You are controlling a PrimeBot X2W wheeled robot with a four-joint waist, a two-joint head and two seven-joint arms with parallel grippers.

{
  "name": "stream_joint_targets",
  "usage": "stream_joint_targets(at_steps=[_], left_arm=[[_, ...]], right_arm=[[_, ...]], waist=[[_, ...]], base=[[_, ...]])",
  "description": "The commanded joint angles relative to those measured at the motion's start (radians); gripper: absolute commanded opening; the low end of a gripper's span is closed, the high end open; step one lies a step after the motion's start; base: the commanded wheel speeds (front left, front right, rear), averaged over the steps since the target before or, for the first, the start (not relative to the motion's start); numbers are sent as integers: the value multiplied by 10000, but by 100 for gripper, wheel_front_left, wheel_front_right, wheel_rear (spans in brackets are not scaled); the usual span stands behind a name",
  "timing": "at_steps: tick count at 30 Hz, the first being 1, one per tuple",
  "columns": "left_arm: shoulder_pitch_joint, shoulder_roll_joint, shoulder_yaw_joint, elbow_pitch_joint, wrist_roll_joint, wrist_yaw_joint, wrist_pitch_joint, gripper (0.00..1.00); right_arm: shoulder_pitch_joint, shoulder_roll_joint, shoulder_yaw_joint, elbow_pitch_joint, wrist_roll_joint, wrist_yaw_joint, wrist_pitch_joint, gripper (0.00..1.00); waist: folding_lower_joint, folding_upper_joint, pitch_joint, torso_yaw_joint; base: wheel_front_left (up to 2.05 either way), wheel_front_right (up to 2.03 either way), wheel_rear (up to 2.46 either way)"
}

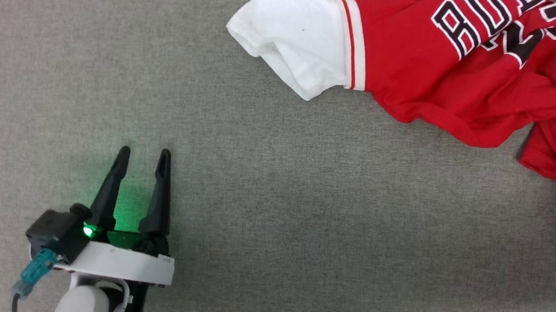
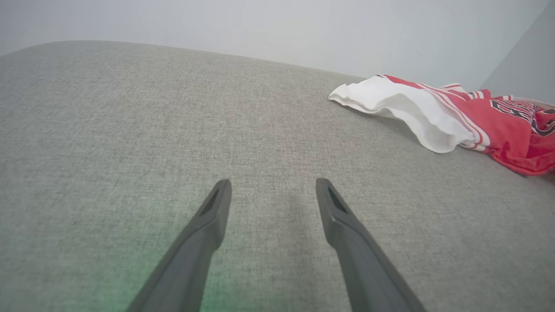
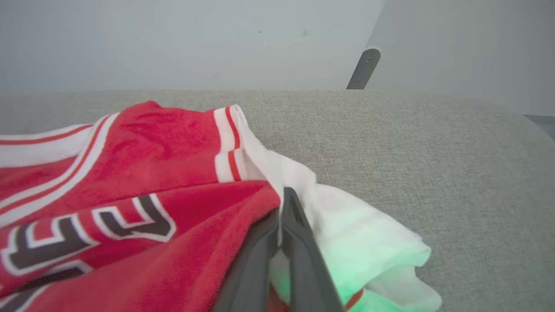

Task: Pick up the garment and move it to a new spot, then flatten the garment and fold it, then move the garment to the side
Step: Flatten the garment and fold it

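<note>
The left gripper sits at 8 o'clock in the head view, with its fingers wide apart and pointing to 12 o'clock. The right gripper is pinched tight on the garment.

"BULL" on the garment chest

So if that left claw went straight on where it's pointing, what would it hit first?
Likely just the bare grey surface, though its tilt is hard to judge. The left gripper points past the garment, lying off to its right.

Rumpled red, white-sleeved garment, chest lettering face-up
</note>
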Motion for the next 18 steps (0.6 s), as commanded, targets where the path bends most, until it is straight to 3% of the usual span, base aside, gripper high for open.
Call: stream_joint_targets(at_steps=[1, 10, 18], left_arm=[[41, 25, 19, 15, 63, -29, 6, 100], [319, 125, 97, 95, 179, -30, 6, 100], [762, 273, 374, 166, 277, -30, 6, 100]], right_arm=[[-19, 87, -115, 110, -113, -10, -271, 100], [872, -318, 1201, -47, 784, -10, -1504, 100], [3137, -877, 3265, -2079, 2296, -10, -1977, 100]], waist=[[0, 0, -86, -70], [0, 0, -797, -420], [0, 0, -1608, -813]], base=[[0, 0, 0], [0, 0, 0], [0, 0, 0]])
